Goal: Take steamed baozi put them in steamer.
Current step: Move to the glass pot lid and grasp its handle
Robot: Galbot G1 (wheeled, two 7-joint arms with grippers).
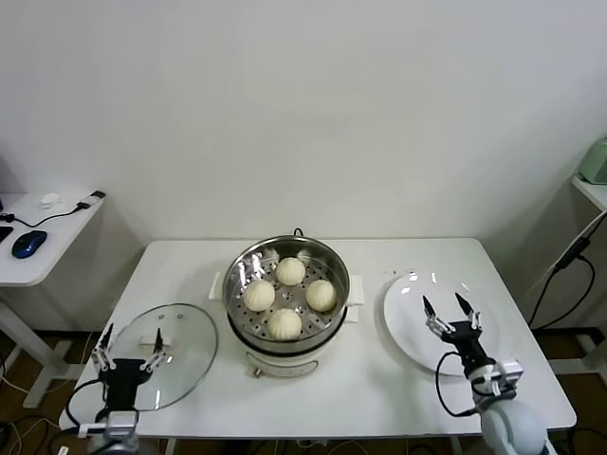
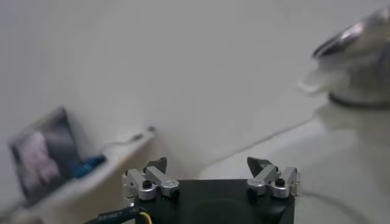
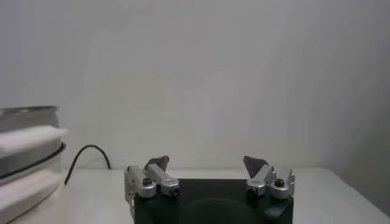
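Baozi (image 1: 288,295), all four, already sit on the perforated tray inside the steamer (image 1: 331,260) at the middle of the tabletop (image 1: 379,379), so I judge little is left. My left gripper (image 1: 130,347) hangs spread and empty over the glass lid (image 1: 185,336) at the front-left edge; dropping carelessly could knock that lid off. My right gripper (image 1: 450,313), equally spread and empty, hovers above the bare white plate (image 1: 408,327) toward the right edge. Both wrist views miss the buns, showing only the steamer's outer wall.
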